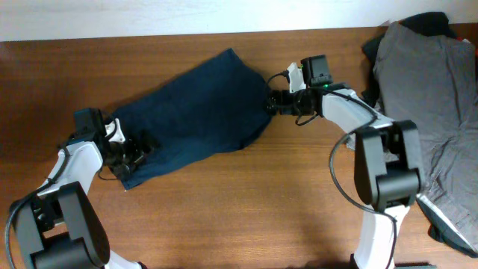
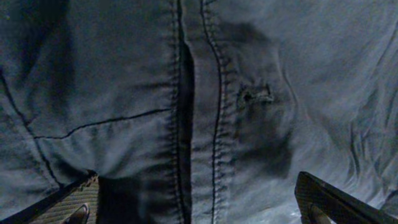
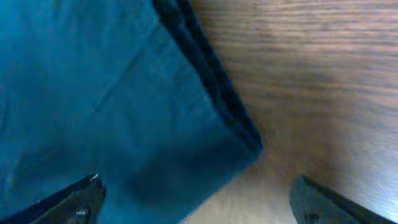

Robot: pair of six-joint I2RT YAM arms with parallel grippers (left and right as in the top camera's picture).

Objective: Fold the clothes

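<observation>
plainly, left hand (image 1: 137, 153) and right hand (image 1: 273, 103) gape wide over the navy garment (image 1: 196, 112), holding nothing.

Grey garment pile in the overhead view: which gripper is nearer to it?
Right. The right gripper is at the dark blue garment's right end, bare table between it and the grey garment pile. The left gripper is at that garment's opposite end, farther away.
</observation>
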